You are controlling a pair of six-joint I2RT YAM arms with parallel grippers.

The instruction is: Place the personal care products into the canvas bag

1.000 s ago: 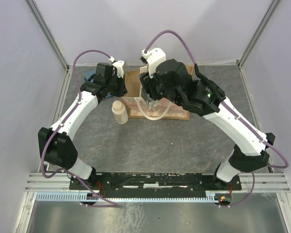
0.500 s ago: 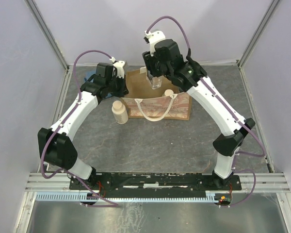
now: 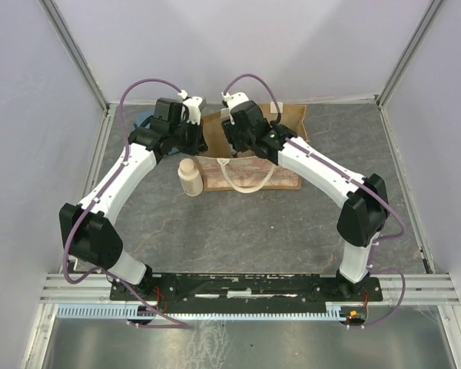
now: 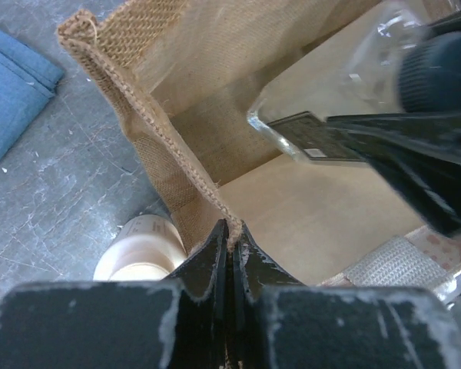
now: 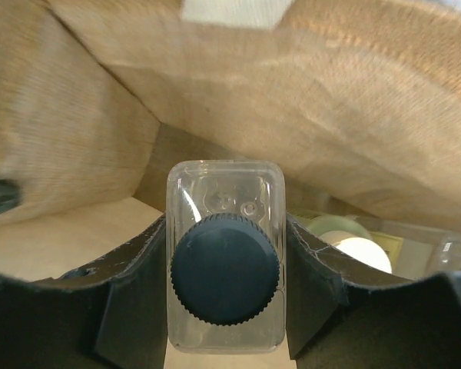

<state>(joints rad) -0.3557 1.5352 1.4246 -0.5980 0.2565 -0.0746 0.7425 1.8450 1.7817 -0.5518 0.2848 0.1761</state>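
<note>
The canvas bag (image 3: 288, 174) stands open at the back of the table. My left gripper (image 3: 200, 143) is shut on its left rim (image 4: 232, 234) and holds it open. My right gripper (image 3: 242, 144) is shut on a clear dark-capped bottle (image 5: 224, 265) and holds it upright inside the bag's mouth; the bottle also shows in the left wrist view (image 4: 338, 104). The pale yellow jar (image 5: 352, 240) lies on the bag's floor, with another clear container (image 5: 455, 254) beside it. The beige bottle (image 3: 190, 177) stands on the table outside the bag's left front corner (image 4: 137, 250).
The folded blue cloth (image 3: 142, 121) lies left of the bag, behind my left gripper, and shows in the left wrist view (image 4: 15, 84). The bag's cream rope handle (image 3: 246, 183) hangs over its front side. A white tab (image 5: 234, 11) sits on the rim.
My right arm has swung left and down, carrying the clear bottle from above the bag's front into its open mouth. My left gripper has stayed shut on the rim.
</note>
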